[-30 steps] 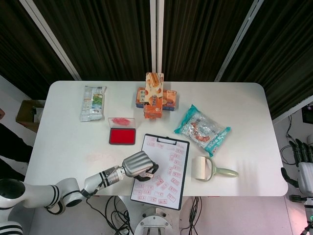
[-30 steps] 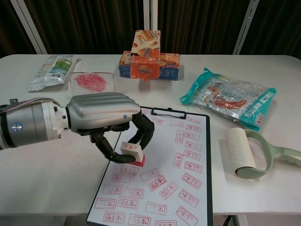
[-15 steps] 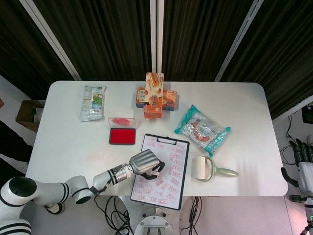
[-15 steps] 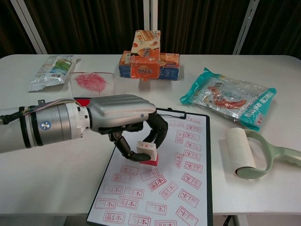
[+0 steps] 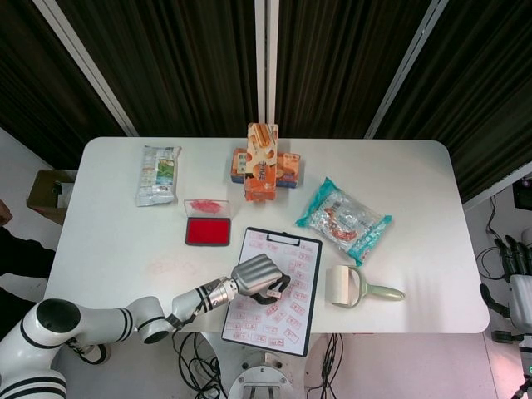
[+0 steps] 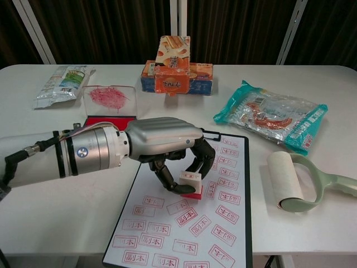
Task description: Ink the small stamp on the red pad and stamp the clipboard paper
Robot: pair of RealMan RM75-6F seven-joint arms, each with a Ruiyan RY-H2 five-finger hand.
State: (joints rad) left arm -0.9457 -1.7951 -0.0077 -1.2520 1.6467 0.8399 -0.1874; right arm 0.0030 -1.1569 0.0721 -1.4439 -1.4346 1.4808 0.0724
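Stamp (image 6: 191, 185) sits pinched in the left hand (image 6: 167, 146), and over the last second it has travelled from the lower left of the clipboard paper (image 6: 189, 223) toward the middle of the sheet, the arm reaching further across the bench (image 6: 67, 212) with it; its red face now lies low against the paper among the red marks already printed there, though whether it presses or just clears the surface I cannot tell; this reads as moving on to a fresh spot for another impression, so inking looks done and stamping is under way. Left hand arches knuckles-up over the stamp, fingers curled down around its white body, forearm coming in from the left edge; the red pad (image 6: 109, 120) lies open just behind the hand. Right hand (image 5: 517, 283) hangs off the bench's right side, holding nothing, fingers loosely apart.
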